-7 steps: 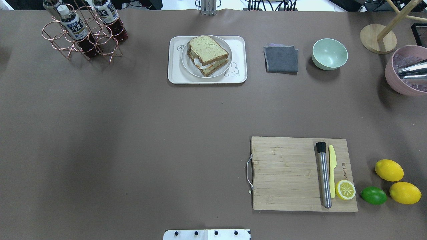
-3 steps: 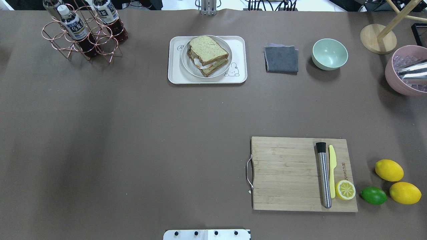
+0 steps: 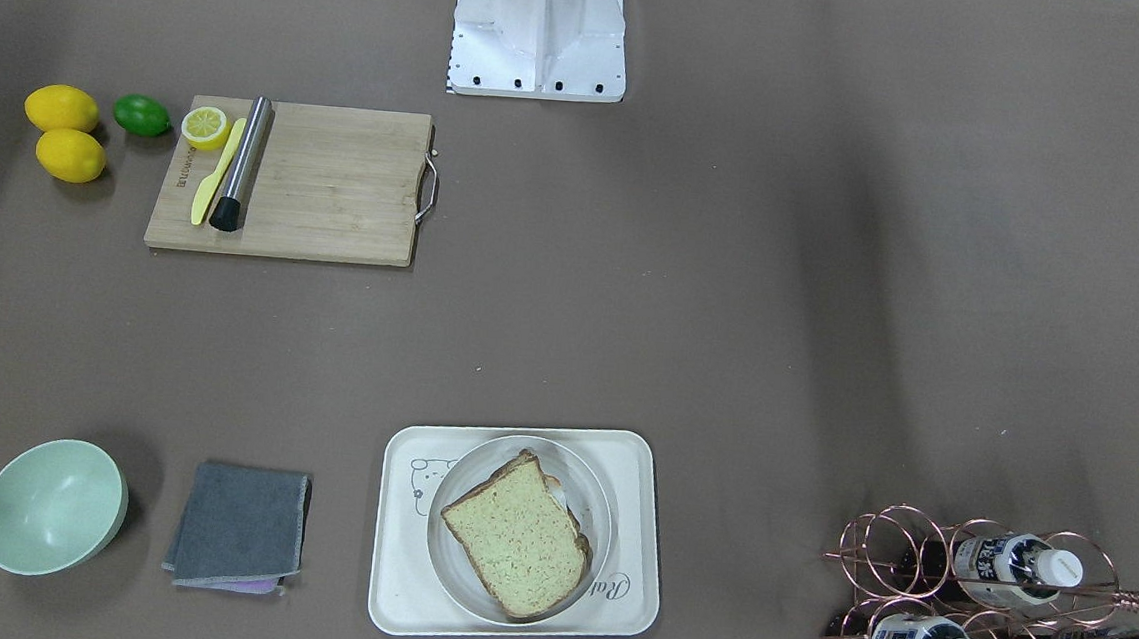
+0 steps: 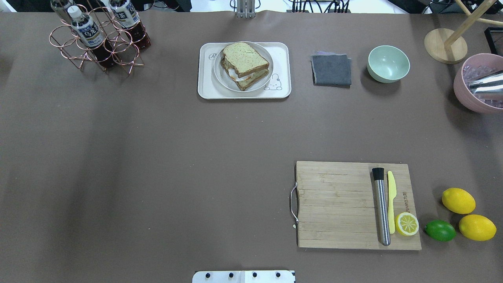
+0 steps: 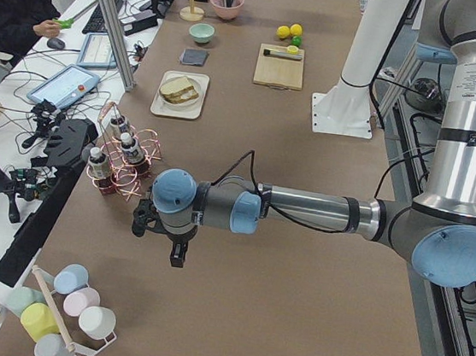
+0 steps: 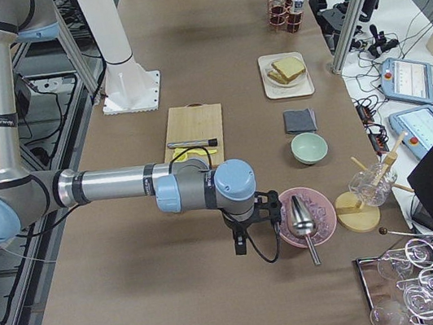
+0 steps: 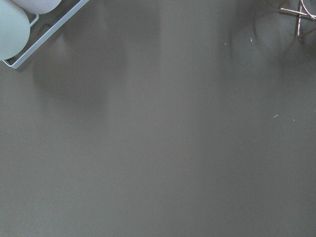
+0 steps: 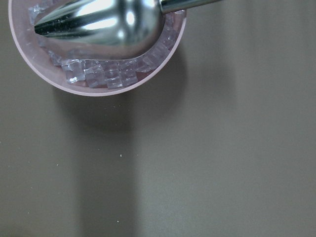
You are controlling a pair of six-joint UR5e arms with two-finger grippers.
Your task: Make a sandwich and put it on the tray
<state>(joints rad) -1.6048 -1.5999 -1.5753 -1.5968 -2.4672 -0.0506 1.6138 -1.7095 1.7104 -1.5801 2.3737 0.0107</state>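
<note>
The sandwich (image 4: 245, 65), two speckled bread slices with egg between, lies on a round pale-grey plate (image 4: 218, 70) on the cream tray (image 4: 281, 52) at the table's far middle. It also shows in the front-facing view (image 3: 514, 546). My left gripper (image 5: 176, 253) hangs over bare table near the bottle rack, far from the tray. My right gripper (image 6: 242, 245) hangs beside the pink bowl, also far from the tray. Both show only in the side views, so I cannot tell whether they are open or shut.
A wooden cutting board (image 4: 338, 204) holds a steel muddler (image 4: 381, 208), a yellow knife and a lemon half. Lemons (image 4: 458, 200) and a lime lie right of it. A grey cloth (image 4: 331, 70), green bowl (image 4: 388, 63), pink ice bowl (image 4: 471, 94) and copper bottle rack (image 4: 96, 39) line the far side.
</note>
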